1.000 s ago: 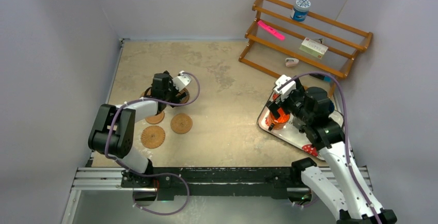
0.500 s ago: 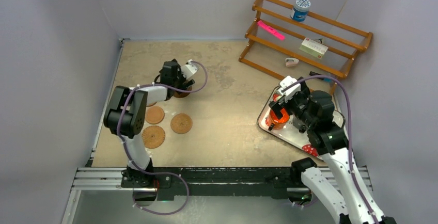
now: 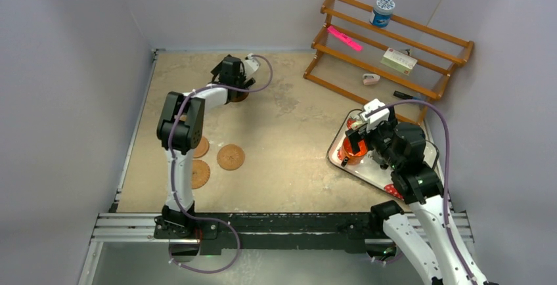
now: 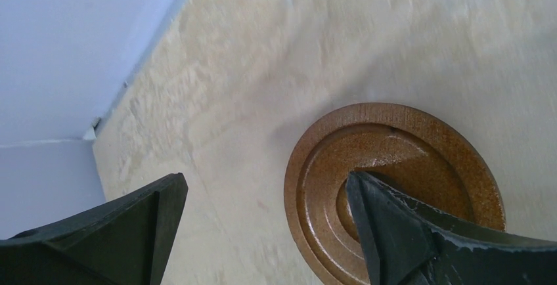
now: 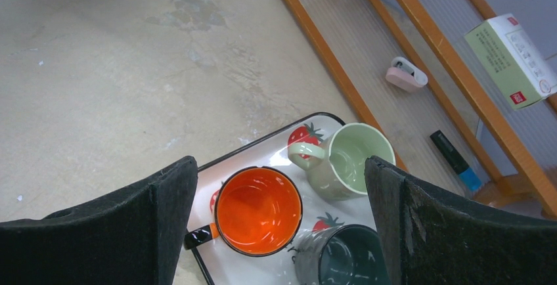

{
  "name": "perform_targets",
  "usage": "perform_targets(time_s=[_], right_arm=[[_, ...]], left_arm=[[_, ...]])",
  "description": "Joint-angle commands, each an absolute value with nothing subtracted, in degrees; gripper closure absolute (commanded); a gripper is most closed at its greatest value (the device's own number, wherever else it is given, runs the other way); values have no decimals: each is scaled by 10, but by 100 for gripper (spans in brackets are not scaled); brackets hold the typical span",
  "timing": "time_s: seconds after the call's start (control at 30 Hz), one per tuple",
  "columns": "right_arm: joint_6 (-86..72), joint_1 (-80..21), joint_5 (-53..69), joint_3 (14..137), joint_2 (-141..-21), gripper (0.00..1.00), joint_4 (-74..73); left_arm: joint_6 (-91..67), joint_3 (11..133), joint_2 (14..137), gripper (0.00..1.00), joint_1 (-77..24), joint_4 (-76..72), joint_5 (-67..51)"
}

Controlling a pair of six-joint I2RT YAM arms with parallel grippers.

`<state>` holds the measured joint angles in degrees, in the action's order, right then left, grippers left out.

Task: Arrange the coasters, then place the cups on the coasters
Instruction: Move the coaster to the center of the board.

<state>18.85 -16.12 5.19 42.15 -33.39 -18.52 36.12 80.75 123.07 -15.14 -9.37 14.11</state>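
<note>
- Bench (image 3: 295,121) first, since it's the biggest thing here; the coasters sit on its left side and the cups on its right, so each arm gets its own pile to work.
- Wooden rack (image 3: 394,42) against the far right wall; holds odds and ends, not part of the job as far as I can judge.
- Left arm stretched long toward the far left corner; left gripper (image 4: 263,186) is wide open with nothing in it, one finger hanging over the dark rimmed coaster (image 4: 407,147); can't tell if it touches; my guess is it's parking that coaster up there as the start of a row.
- Right arm bent up over the tray (image 5: 263,142), wrist tipped down; right gripper (image 5: 281,167) is spread fully, empty, hovering above the cups, probably lined up for a grab.
- Orange cup (image 5: 258,210) sits upright on the tray, right between the fingers in the wrist view; pale green cup (image 5: 348,160) and dark grey-teal cup (image 5: 341,259) stand just beside it.
- Cork coasters (image 3: 230,157), three I can spot, lie flat in a loose bunch near the left arm's base, well apart from the dark one; not yet arranged.
</note>
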Motion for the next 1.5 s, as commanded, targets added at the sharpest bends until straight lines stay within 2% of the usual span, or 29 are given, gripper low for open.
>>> perform_targets(time_s=[0.0,0.13,0.33,0.53,0.77,0.93,1.07,1.23,1.47], right_arm=[[164,-163,36,413,-335,1,-152],[164,-163,27,408,-326,1,-151],[167,-164,28,402,-313,1,-146],[172,-163,32,396,-310,1,-142],[174,-163,43,393,-304,1,-148],[175,-163,49,393,-302,1,-149],[176,-164,59,392,-304,1,-152],[179,-163,75,390,-298,1,-156],[182,-164,84,387,-298,1,-158]], left_arm=[[327,933,1322,0,-159,32,187],[320,1041,1384,0,-160,74,224],[342,1124,1436,0,-159,59,288],[309,1088,1363,0,-160,-14,242],[300,1139,1269,0,-156,-1,270],[336,1067,1150,0,-152,84,255],[359,902,1030,0,-128,111,220],[361,755,929,0,-56,154,169],[401,577,841,0,0,105,136]])
